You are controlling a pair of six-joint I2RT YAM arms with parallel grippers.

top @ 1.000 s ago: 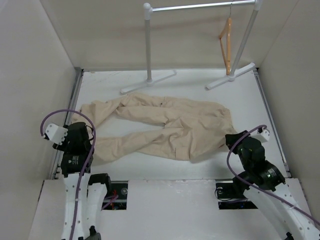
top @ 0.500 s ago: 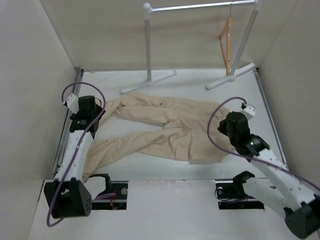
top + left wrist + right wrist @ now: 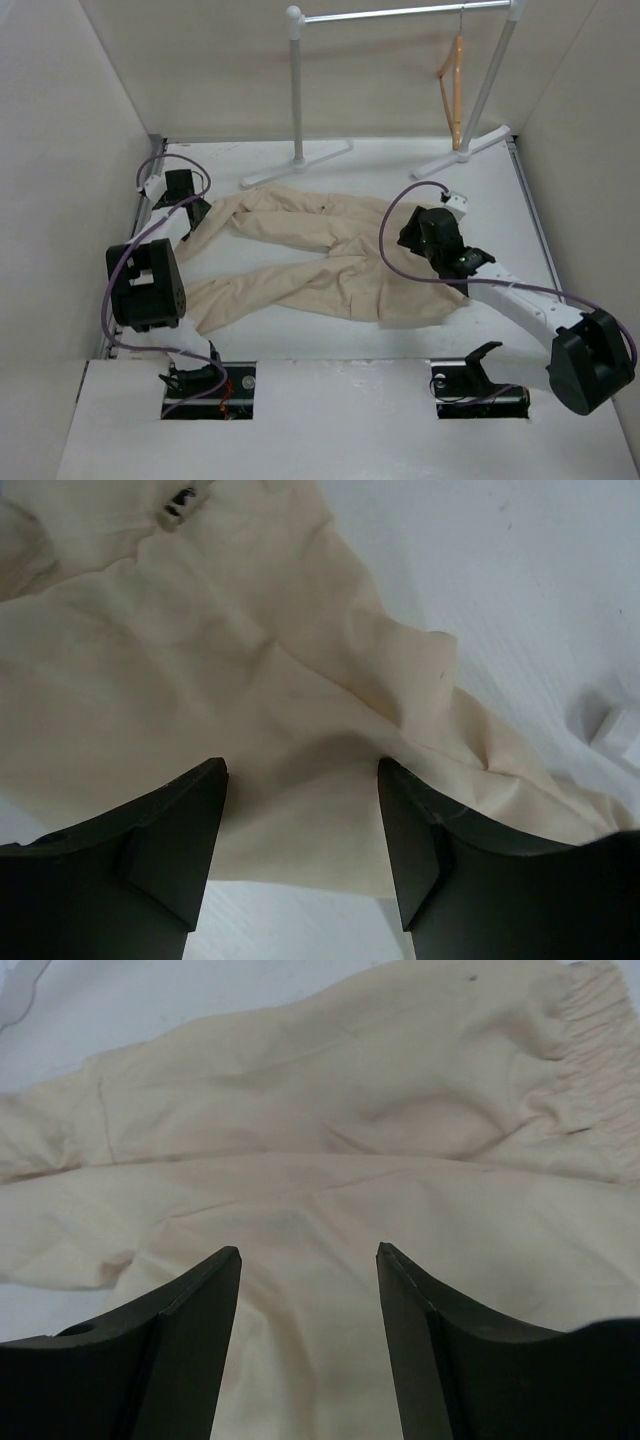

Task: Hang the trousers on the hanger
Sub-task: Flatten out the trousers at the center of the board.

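Near tabletop (image 3: 500,190) edge, both arms reach over cloth. Left pincer (image 3: 300,772) wide open, empty, above leg end of trousers (image 3: 330,250). Right pincer (image 3: 310,1252) equally spread, empty, above seat area near elastic waistband. Trousers lie crumpled mid-tabletop. Step, likely: approach for grasp. Next calls for descent, then pinch on fabric. Far back, hanger (image 3: 453,85) hooked on garment rack (image 3: 296,90), well apart. No readable writing.
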